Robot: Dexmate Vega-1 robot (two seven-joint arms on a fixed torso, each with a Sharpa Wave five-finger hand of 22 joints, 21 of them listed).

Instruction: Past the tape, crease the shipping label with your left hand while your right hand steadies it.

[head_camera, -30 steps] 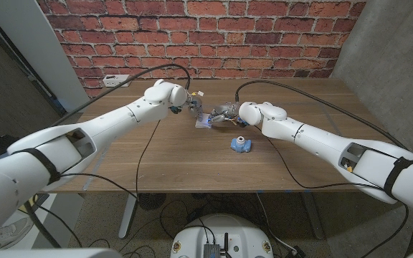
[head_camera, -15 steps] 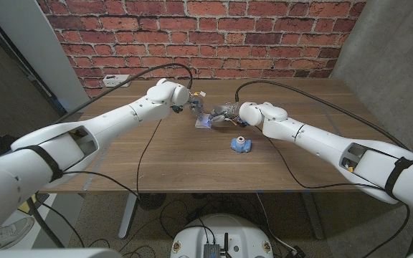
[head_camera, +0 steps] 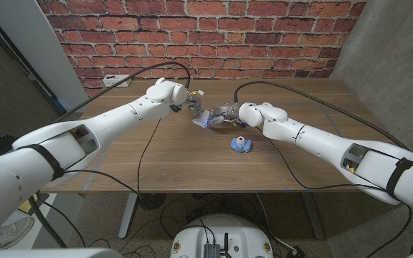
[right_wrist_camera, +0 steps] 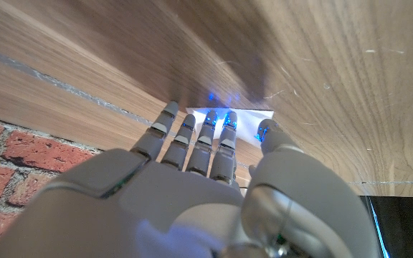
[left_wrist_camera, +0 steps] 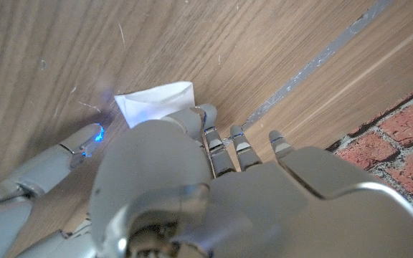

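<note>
The shipping label (head_camera: 204, 119) is a small white slip on the wooden table (head_camera: 192, 161), lying between my two hands at the far middle. My left hand (head_camera: 191, 107) reaches it from the left. In the left wrist view its fingers (left_wrist_camera: 206, 118) are at the near right edge of the label (left_wrist_camera: 156, 100), most of which shows beyond them. My right hand (head_camera: 225, 112) comes from the right, and its straight fingertips (right_wrist_camera: 228, 122) press on the label (right_wrist_camera: 253, 116). A grey tape line (left_wrist_camera: 314, 61) crosses the table just beside the label.
A small blue object (head_camera: 240, 144) stands on the table just in front of my right forearm. A white power strip (head_camera: 115, 79) lies at the far left edge by the brick wall. Black cables run along both arms.
My left hand has drawn back slightly to the left, and the label's left side looks a little raised. The right hand has stayed in place.
</note>
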